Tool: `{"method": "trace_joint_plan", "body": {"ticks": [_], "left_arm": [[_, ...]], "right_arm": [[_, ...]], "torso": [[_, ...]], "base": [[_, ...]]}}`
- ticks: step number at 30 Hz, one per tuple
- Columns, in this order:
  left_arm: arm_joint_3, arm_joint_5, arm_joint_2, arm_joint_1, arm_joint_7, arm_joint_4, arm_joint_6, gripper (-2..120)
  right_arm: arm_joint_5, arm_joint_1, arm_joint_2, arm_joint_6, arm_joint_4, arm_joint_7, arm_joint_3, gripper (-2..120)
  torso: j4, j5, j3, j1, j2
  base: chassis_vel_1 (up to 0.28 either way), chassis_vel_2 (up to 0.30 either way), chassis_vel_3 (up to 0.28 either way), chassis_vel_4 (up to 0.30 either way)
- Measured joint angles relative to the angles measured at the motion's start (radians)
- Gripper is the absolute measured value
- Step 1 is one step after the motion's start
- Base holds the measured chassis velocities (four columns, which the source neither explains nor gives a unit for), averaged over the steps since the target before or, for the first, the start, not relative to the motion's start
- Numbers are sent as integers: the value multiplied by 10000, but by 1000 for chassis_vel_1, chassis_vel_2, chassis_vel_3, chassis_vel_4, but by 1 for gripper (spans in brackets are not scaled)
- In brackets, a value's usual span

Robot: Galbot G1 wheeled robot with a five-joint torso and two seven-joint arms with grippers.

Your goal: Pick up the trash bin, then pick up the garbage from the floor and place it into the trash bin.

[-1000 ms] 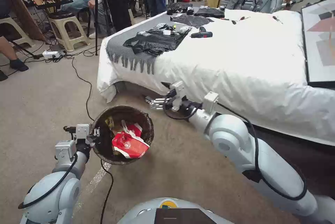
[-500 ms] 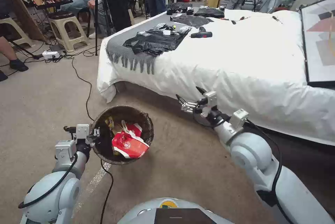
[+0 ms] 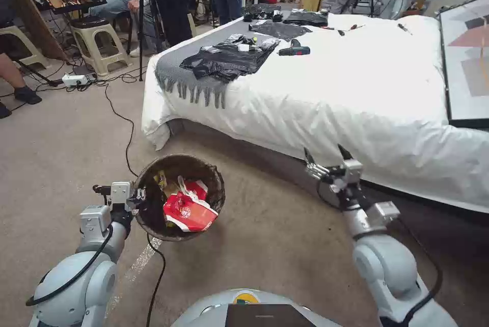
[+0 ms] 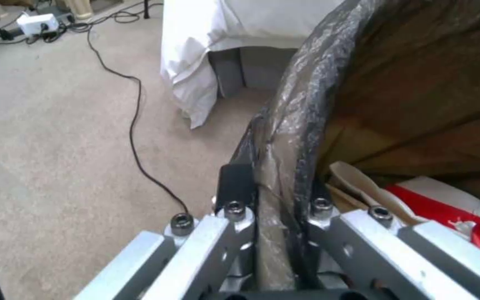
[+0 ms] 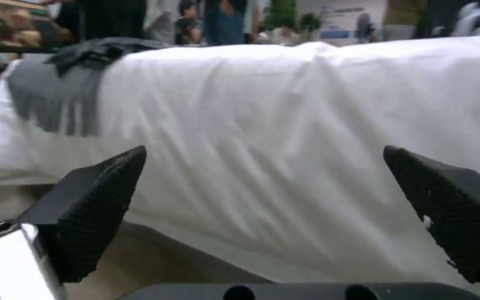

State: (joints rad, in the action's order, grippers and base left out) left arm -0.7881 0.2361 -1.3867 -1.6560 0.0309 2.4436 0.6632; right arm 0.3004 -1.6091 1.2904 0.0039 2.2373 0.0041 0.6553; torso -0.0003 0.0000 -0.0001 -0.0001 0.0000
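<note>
Trash bin [image 3: 179, 197] hangs above the carpet at near left, its bag-lined rim pinched between the left gripper [image 4: 276, 208] fingers (a crushed red-and-white bag lies inside). Right gripper [image 3: 328, 160] hovers at right beside the white bed [image 3: 356, 87], fingers spread apart, holding nothing.

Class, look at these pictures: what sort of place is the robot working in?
Probably a mock bedroom in a lab or studio: a white-sheeted bed on carpet, with tripods and cables alongside.
</note>
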Motion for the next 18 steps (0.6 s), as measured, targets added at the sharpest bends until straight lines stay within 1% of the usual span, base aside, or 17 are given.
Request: {"method": "trace_joint_plan", "body": {"ticks": [2, 3, 5, 6, 8, 10, 11, 12, 15, 18], "left_arm": [[3, -54, -4, -35, -13, 26, -18, 3], [3, -54, -4, -35, -13, 26, -18, 3], [2, -111, 1, -67, -15, 52, -28, 3], [2, -119, 7, -77, -14, 72, -28, 3], [1, -120, 13, -80, -15, 79, -28, 3], [-11, -139, 39, -102, -11, 103, -28, 3], [-11, -139, 39, -102, -11, 103, -28, 3], [-16, -155, 39, -112, -7, 111, -29, 3], [-17, -203, 39, -125, -11, 113, -36, 3], [-18, -239, 43, -124, -41, 113, -36, 3]], "right_arm": [[-348, -426, 316, 462, -67, -105, 287, 100], [-348, -426, 316, 462, -67, -105, 287, 100], [-678, -848, 696, 982, -184, -159, 541, 100], [-784, -944, 814, 1162, -248, -158, 602, 100], [-853, -992, 868, 1266, -286, -157, 630, 100], [-1137, -1222, 1114, 1676, -446, -152, 715, 100], [-1137, -1222, 1114, 1676, -446, -152, 715, 100], [-1187, -1366, 1271, 1815, -472, -145, 773, 100], [-1379, -1628, 1543, 2091, -492, -131, 879, 100], [-1423, -1718, 1658, 2144, -436, -106, 882, 100]], "torso": [[2, -1, 0, 0, 0], [2, -1, 0, 0, 0], [4, -2, 0, 0, 0], [1, -1, 0, 0, 0], [2, 0, 0, 0, 0], [2, 0, 0, 0, 0], [2, 0, 0, 0, 0], [5, -1, 0, 0, 0], [2, -2, 0, 0, 0], [2, 0, 1, 0, 0]], "base": [[0, 0, 0, 0], [0, 0, 0, 0], [0, 0, 0, 0], [0, 0, 0, 0], [0, 0, 0, 0], [0, 0, 0, 0], [0, 0, 0, 0], [0, 0, 0, 0], [0, 0, 0, 0], [0, 0, 0, 0]]}}
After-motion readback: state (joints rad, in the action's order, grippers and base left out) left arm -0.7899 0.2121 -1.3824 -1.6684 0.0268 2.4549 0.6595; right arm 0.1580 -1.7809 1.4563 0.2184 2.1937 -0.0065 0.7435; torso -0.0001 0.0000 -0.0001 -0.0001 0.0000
